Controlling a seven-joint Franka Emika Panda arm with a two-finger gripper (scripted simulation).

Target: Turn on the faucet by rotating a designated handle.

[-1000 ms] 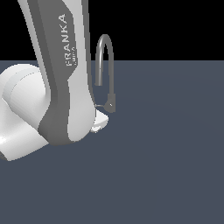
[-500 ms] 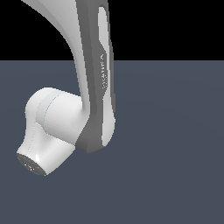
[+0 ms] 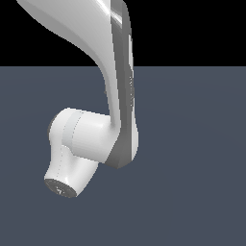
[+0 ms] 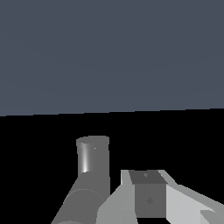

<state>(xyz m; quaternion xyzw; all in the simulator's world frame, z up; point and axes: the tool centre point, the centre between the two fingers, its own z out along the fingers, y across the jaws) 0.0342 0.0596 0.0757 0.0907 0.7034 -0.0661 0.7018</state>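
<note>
approach step, by my judgement. the arm (image 3: 117, 96) blocks the faucet in the exterior view. wrist view: a grey faucet (image 4: 89, 175) tube close beside the hand (image 4: 148, 197); handle not visible. hand's opening: cannot tell. next: find the handle, then push it round.

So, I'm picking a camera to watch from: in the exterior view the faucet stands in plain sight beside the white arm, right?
Not right: in the exterior view the white arm covers the faucet instead of standing beside it. Only the wrist view shows its grey tube, close up.
</note>
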